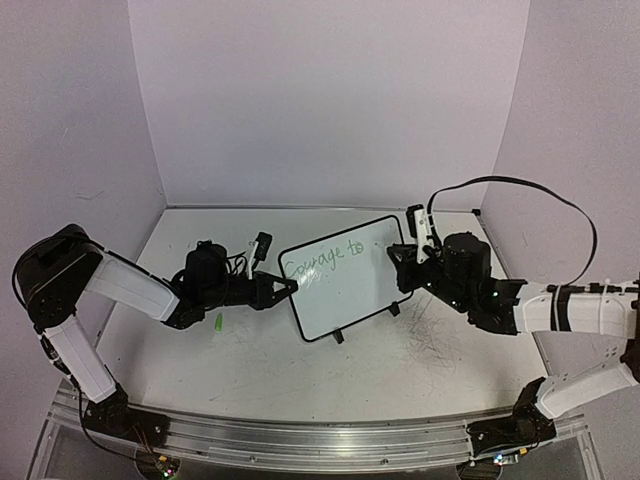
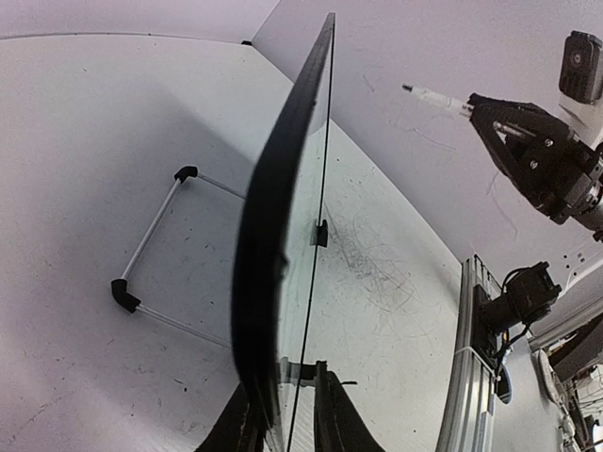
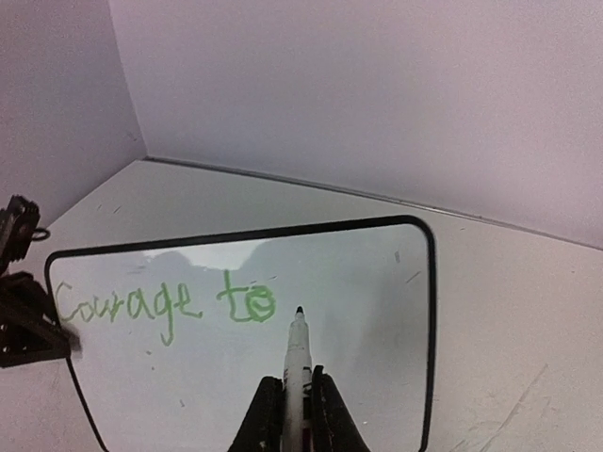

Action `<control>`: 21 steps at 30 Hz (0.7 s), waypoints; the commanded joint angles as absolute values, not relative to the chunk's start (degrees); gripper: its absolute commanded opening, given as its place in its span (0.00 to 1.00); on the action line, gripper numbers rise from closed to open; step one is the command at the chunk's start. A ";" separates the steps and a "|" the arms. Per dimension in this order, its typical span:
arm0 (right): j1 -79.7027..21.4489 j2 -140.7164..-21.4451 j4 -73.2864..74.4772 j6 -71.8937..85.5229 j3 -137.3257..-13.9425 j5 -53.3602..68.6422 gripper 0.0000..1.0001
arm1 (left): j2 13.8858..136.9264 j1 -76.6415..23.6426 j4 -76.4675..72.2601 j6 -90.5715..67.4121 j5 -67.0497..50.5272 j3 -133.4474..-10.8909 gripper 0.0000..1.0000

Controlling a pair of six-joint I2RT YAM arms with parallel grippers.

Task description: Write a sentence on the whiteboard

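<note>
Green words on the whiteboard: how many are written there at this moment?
2. "Courage" sits at the left of the whiteboard, and "to" is right of it, beside the marker tip. None appears hidden.

**Just two words to read, folks**

The only writing we can make out is the sentence (image 3: 165, 303), green handwriting on the whiteboard (image 3: 367, 386). It reads "Courage to". In the right wrist view it runs across the upper part of the board, starting near the left edge, and the "o" in "to" looks thick. From the top camera we read the same two words (image 1: 322, 262), slanting uphill.
</note>
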State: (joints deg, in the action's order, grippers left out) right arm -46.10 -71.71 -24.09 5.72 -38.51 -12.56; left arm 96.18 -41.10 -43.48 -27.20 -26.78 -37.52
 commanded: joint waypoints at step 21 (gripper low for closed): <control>-60.63 -87.15 -26.90 0.51 -47.56 -1.80 0.00 | 96.36 -41.25 -44.54 -25.21 -25.47 -37.75 0.03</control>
